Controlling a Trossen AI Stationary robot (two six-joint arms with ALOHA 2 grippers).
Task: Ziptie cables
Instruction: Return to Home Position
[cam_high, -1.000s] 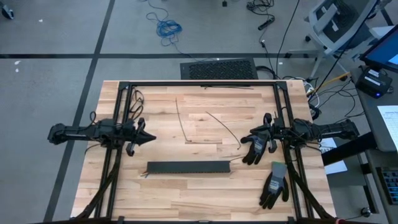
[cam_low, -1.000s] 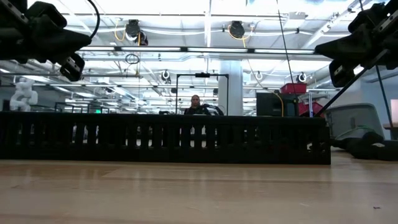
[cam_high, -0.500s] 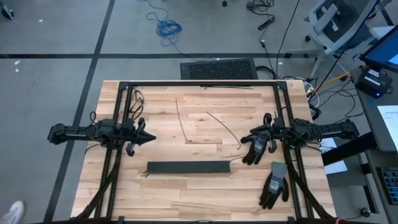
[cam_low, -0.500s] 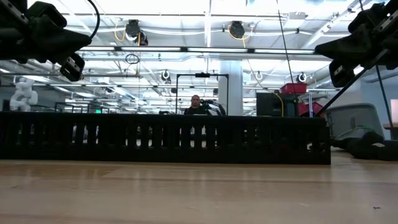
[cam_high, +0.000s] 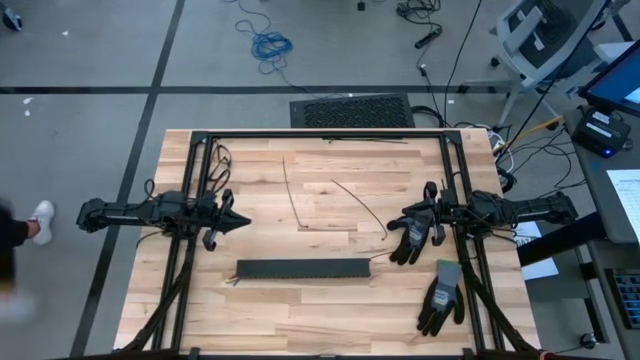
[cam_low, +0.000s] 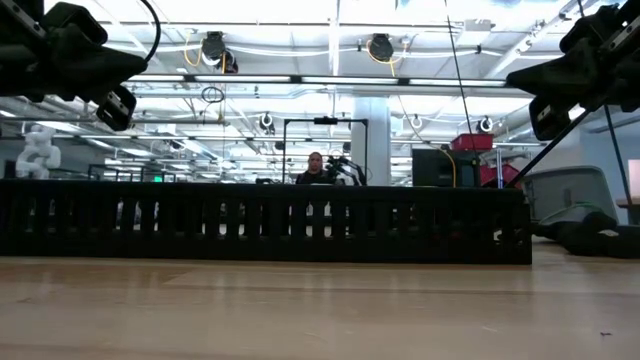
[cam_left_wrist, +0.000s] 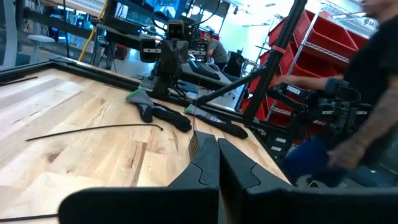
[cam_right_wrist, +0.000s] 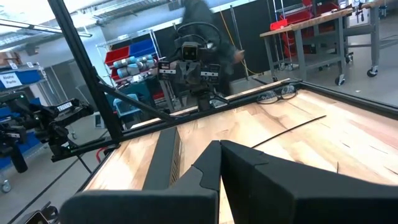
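A black slotted strip (cam_high: 302, 269) lies flat on the wooden table (cam_high: 320, 320), toward its near edge. Of the cables, only thin coloured ends (cam_high: 377, 257) poke out at the strip's left end; the rest is hidden. My left gripper (cam_high: 243, 222) hovers shut above the table's left side, pointing level toward the middle. My right gripper (cam_high: 401, 221) hovers shut on the right side and faces it, above a black glove (cam_high: 408, 243). Neither touches anything. In the wrist views, both the left gripper (cam_left_wrist: 213, 144) and the right gripper (cam_right_wrist: 219, 147) have their fingertips together.
Thin dark strands (cam_high: 290, 195) (cam_high: 360, 207) lie loose on the middle of the table, and another (cam_high: 365, 140) lies at the far edge. A second glove (cam_high: 440, 297) lies near the right front corner. A person (cam_high: 20, 235) stands on the floor left of the table.
Both arms have kept still. A person has walked along the floor beside the table's left edge, toward its far side.
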